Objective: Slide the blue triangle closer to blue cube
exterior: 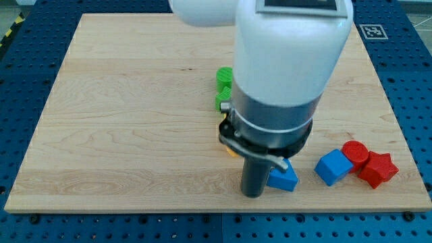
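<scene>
The blue triangle (pixel 284 178) lies near the view's bottom, right of centre, partly hidden by the arm. The blue cube (pixel 333 167) sits a short way to its right with a small gap of bare board between them. My rod comes down just left of the triangle, and my tip (pixel 253 194) rests on the board touching or almost touching the triangle's left side.
A red cylinder (pixel 355 152) and a red star (pixel 378 169) sit right of the blue cube, touching it. Two green blocks (pixel 223 86) peek out left of the arm. A yellow-orange block (pixel 223 135) peeks out left of the arm. The wooden board (pixel 121 121) ends close below the tip.
</scene>
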